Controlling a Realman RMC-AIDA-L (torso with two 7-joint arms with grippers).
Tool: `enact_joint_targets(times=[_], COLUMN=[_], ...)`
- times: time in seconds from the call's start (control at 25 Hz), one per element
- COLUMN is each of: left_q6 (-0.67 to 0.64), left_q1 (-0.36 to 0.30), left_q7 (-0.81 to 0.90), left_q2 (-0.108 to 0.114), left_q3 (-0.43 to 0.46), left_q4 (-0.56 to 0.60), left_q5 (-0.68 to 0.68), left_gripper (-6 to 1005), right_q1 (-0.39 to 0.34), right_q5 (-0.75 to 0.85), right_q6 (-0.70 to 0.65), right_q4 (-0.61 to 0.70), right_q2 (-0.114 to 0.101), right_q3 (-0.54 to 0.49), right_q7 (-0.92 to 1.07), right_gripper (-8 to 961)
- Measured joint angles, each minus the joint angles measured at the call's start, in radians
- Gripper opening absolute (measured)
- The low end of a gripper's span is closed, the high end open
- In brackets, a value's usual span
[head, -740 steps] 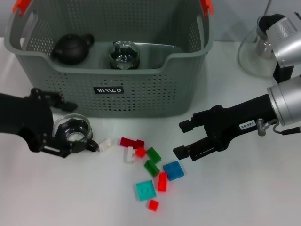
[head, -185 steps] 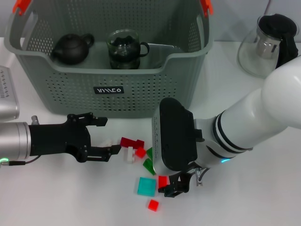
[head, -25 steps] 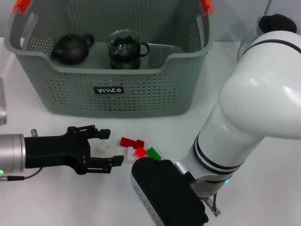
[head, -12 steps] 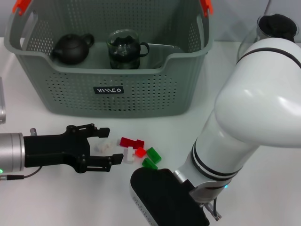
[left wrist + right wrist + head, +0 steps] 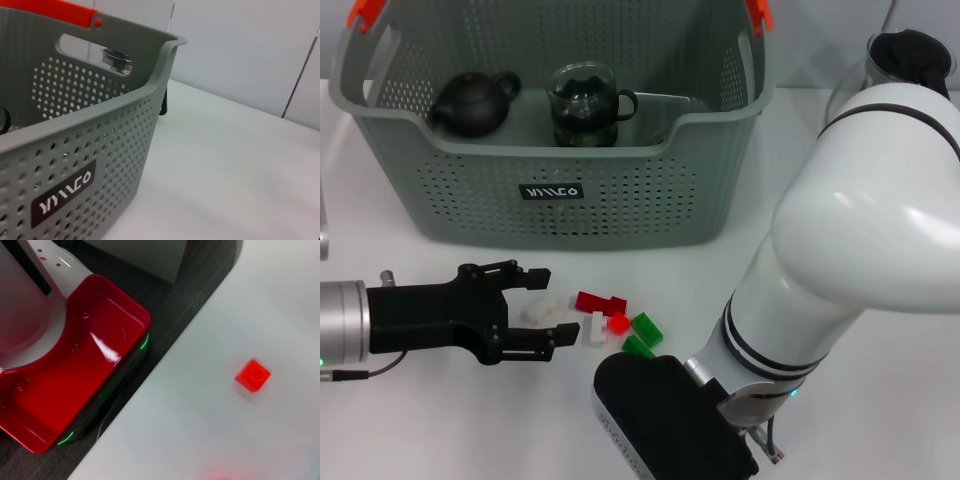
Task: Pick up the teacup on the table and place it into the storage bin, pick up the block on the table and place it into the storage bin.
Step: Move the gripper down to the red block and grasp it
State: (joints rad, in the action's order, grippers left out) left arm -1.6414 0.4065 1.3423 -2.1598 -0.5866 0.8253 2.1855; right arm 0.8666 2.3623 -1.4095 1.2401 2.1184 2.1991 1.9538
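1. A white table (image 5: 880,400) fills the head view; in the left wrist view a pale panelled wall stands behind its far edge, and in the right wrist view the table's edge runs diagonally with dark floor beyond it.
2. The storage bin (image 5: 610,200), grey and perforated with orange handle clips, stands at the far middle of the table. Its near wall carries a small black label (image 5: 551,191) with white lettering; in the left wrist view this reads roughly "YIYACO", though the letters are stylised and I cannot be sure.
3. Inside the bin, a glass teacup (image 5: 585,103) stands upright beside a dark teapot (image 5: 473,102) to its left, the two apart.
4. The left gripper (image 5: 542,315) lies low over the table near the bin's front wall, its black fingers spread, empty, tips just beside a white block (image 5: 542,311).
5. Right of that lie more blocks close together: a dark red one (image 5: 599,302), a white one (image 5: 594,327), a bright red one (image 5: 619,323) and two green ones (image 5: 644,327).
6. The right arm (image 5: 860,260) bends over the near right of the table, its black wrist housing at the near edge hiding its gripper, so I cannot tell how its jaws stand.
7. The right wrist view shows one red block (image 5: 253,375) alone on bare table, well clear of the edge, and a red tray-like part on the floor.
8. A glass pitcher (image 5: 890,80) stands far right, apart from the bin, with open table between them.
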Motion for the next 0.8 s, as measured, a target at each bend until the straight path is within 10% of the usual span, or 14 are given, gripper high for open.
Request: enact_joint_targets(times=[0.8], left_q6=[0.014], left_q1=[-0.002], left_q7=[0.0], left_q2=[0.0], left_q3=[0.007], left_q4=[0.0], left_q5=[0.002], left_gripper=[873], right_q1=[0.013], right_q5=[-0.005], right_q6=[0.034], right_q4=[-0.048], right_q2=[0.005], right_q3=[0.01], right_q7=[-0.013], right_gripper=[778])
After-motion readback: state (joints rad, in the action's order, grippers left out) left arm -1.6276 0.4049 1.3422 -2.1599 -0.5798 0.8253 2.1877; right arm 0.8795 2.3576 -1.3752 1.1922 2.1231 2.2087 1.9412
